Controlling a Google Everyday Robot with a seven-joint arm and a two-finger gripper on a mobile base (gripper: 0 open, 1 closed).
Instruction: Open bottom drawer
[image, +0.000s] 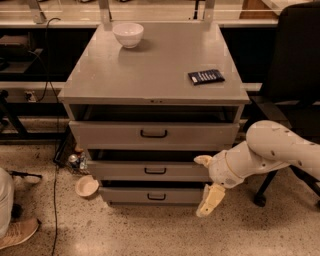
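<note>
The bottom drawer (150, 195) is the lowest of three grey drawers, with a small dark loop handle (156, 197). All three drawers show a dark gap above their fronts. My gripper (207, 181) hangs at the cabinet's lower right corner, to the right of the middle drawer (150, 171) and the bottom drawer. It is open and holds nothing: one cream finger (203, 160) points left at the middle drawer's height and the other (211, 200) points down beside the bottom drawer's right end. It is well right of the handle.
A white bowl (128, 34) and a dark flat remote-like device (206, 76) lie on the cabinet top (150, 70). A black office chair (295, 75) stands to the right. A small bowl (86, 186) and cans lie on the floor at left, and a shoe (17, 233) at far left.
</note>
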